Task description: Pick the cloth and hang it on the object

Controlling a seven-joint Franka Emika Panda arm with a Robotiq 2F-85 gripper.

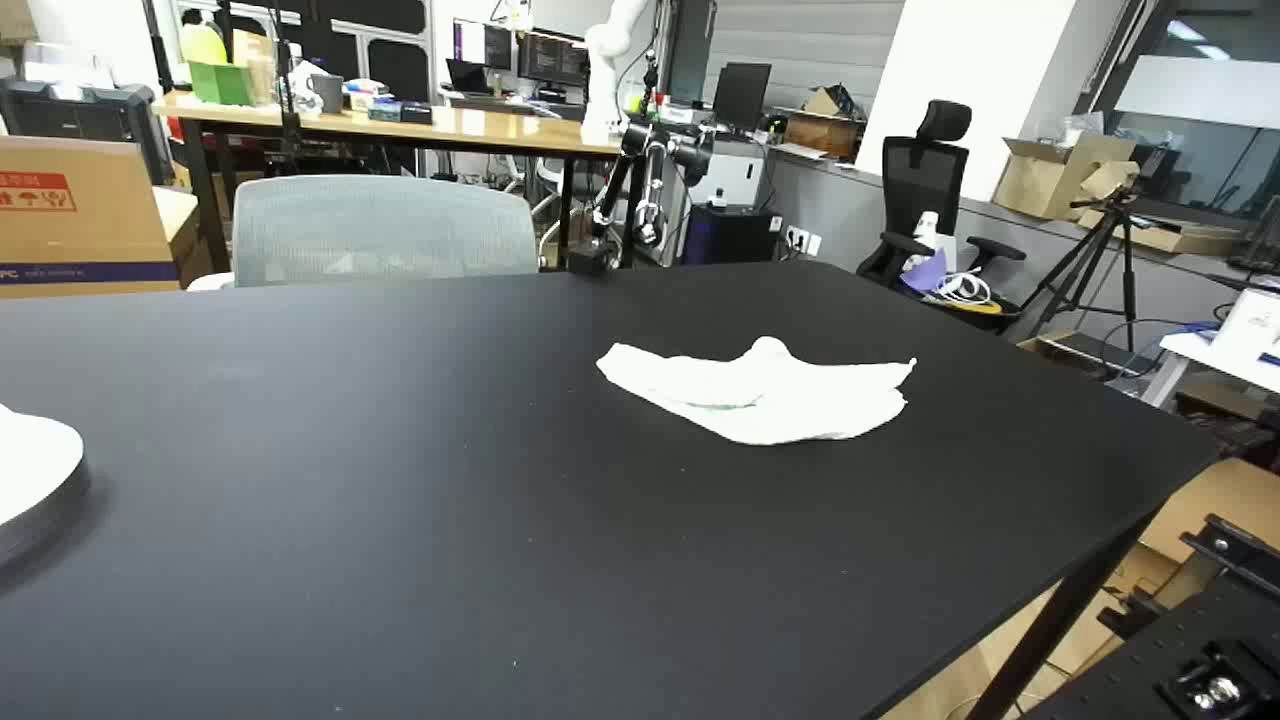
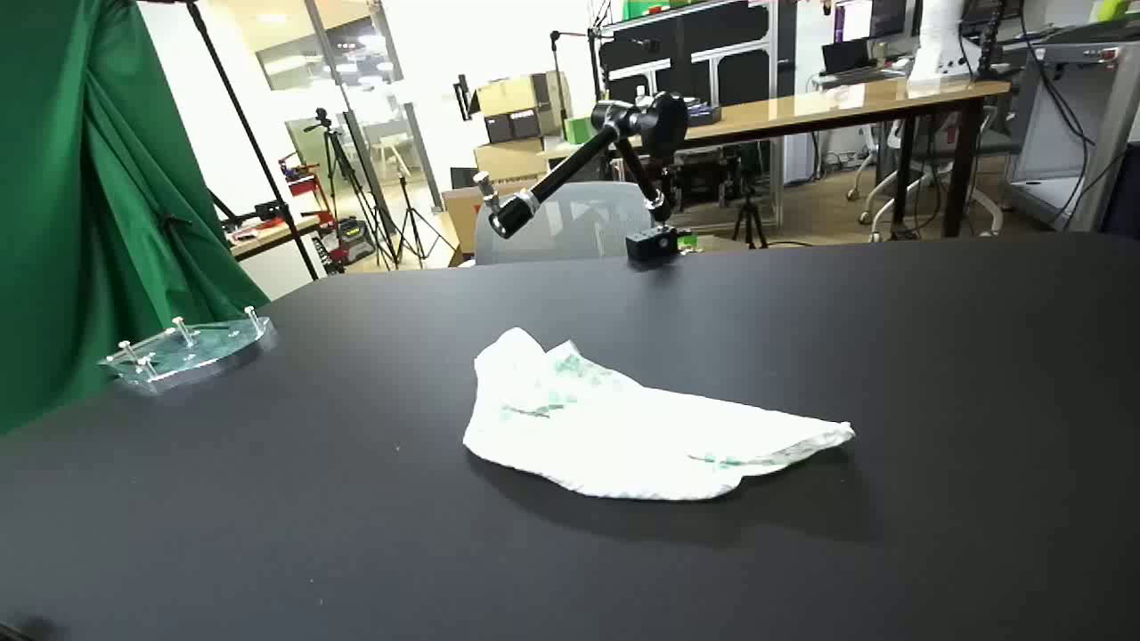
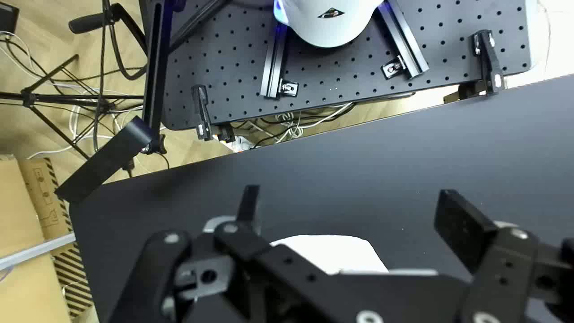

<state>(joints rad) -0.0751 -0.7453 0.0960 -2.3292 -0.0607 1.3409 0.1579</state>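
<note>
A white cloth [image 1: 765,395] lies crumpled on the black table [image 1: 400,480]. In an exterior view the cloth [image 2: 623,432] shows faint green marks. A black jointed stand arm [image 2: 570,182] stands on a small block base at the table's far edge, and it also shows in an exterior view [image 1: 645,185]. Which object is meant for hanging is not certain. My gripper [image 3: 350,197] is open and empty in the wrist view, above the table. Part of the cloth [image 3: 332,253] shows below and between its fingers; the gripper body hides the rest. The gripper is outside both exterior views.
A clear plate with metal posts [image 2: 191,352] lies at the table's side. A white rounded thing [image 1: 35,465] shows at the table's left edge. A grey chair [image 1: 385,230] stands behind the table. The perforated robot mount [image 3: 314,80] adjoins the table edge.
</note>
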